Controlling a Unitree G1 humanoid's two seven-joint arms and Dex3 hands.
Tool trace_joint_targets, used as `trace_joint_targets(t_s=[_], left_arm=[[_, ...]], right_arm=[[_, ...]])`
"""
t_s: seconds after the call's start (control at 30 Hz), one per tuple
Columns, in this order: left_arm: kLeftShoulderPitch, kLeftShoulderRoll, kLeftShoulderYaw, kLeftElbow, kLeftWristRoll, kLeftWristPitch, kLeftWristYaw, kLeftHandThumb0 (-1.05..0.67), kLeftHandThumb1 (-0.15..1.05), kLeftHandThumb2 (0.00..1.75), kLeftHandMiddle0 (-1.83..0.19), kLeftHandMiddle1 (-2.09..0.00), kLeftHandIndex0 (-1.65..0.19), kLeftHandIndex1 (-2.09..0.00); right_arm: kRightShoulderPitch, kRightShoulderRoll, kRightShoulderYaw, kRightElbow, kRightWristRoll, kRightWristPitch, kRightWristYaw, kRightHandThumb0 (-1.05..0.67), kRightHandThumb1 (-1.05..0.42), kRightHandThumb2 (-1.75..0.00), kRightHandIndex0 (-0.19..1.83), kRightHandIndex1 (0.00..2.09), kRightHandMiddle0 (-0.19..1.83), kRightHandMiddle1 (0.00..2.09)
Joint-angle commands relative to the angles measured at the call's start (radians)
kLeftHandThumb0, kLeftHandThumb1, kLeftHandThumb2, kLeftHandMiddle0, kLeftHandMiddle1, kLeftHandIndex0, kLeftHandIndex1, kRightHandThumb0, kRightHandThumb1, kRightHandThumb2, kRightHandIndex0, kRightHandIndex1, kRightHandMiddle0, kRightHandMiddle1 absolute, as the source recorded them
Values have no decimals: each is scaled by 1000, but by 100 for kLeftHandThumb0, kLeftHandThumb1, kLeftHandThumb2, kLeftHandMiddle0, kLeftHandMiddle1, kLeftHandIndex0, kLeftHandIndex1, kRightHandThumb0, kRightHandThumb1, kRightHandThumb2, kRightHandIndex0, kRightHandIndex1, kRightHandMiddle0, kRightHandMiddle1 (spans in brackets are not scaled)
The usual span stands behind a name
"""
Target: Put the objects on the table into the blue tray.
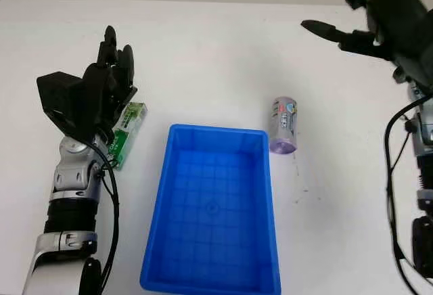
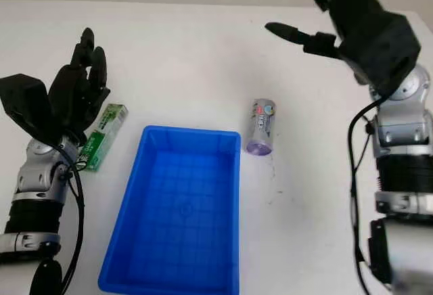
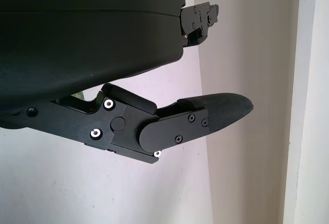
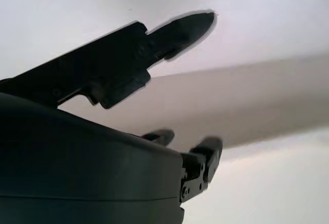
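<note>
A rectangular blue plastic tray with a gridded floor is seen near the middle of the white surface, its long side running away from the robot, and nothing is seen inside it. A slim green and white box lies on the surface to the left of the tray, a little apart from the tray's wall. The black left hand is placed over the far end of this box, partly covering it; the hand is open and nothing is gripped by it, though whether the box is touched cannot be told. A small lilac cylindrical can with a printed label lies on its side just beside the tray's far right corner. The black right hand is held open well above and beyond the can, toward the far right of the surface, with nothing in it.
</note>
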Motion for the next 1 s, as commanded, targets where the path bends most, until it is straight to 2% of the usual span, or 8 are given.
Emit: trace_joint_targets(t_s=[0.0, 0.17, 0.33, 0.57, 0.97], left_arm=[[-12, 12, -6, -6, 8, -8, 0, -73, 105, 66, 19, 0, 19, 0], [-17, 23, -12, -13, 25, 10, 10, -74, 105, 66, 19, 0, 19, 0], [-19, 26, -11, -15, 28, 22, 5, -75, 105, 65, 19, 0, 19, 0], [-30, 33, -16, 10, 31, 12, 2, -76, 105, 65, 19, 0, 19, 0], [-35, 34, -20, 12, 33, 16, 5, -76, 105, 64, 19, 0, 19, 0]], right_arm=[[-38, -49, 49, 50, -64, -70, -2, -57, -67, -5, 48, 24, 33, 49], [-104, -115, 172, 172, -235, -306, -33, -47, -67, -6, 46, 13, 43, 21], [-144, -136, 257, 247, -383, -411, -113, -41, -67, -6, 46, 9, 46, 10], [-168, -148, 326, 261, -479, -457, -128, -39, -72, -7, 44, 7, 43, 6], [-128, -116, 349, 288, -455, -537, -156, -37, -75, -6, 42, 5, 42, 5]])
